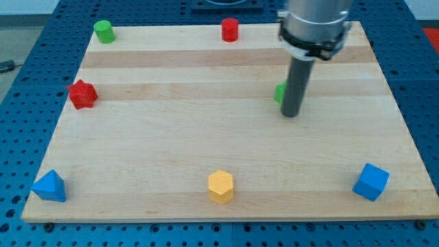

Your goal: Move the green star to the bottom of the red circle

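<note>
Pale wood-grain bench [171, 137] on blue perforated base [20, 103]. Green circle [103, 31]; red circle [229, 29]; red star [82, 95]; green star [280, 93]; blue triangle [49, 186]; yellow hexagon [221, 186]; blue cube [371, 182]; dark rod [294, 86].

A green cylinder [103, 31], red star [82, 94], blue triangle [49, 186], yellow hexagon [221, 186] and blue cube [371, 182] sit on the wooden board [171, 137].

Arm reaching down from the top edge.
The rod stands upright, my tip [291, 114] resting on the board nearer its right edge, toward the top-right corner.
</note>
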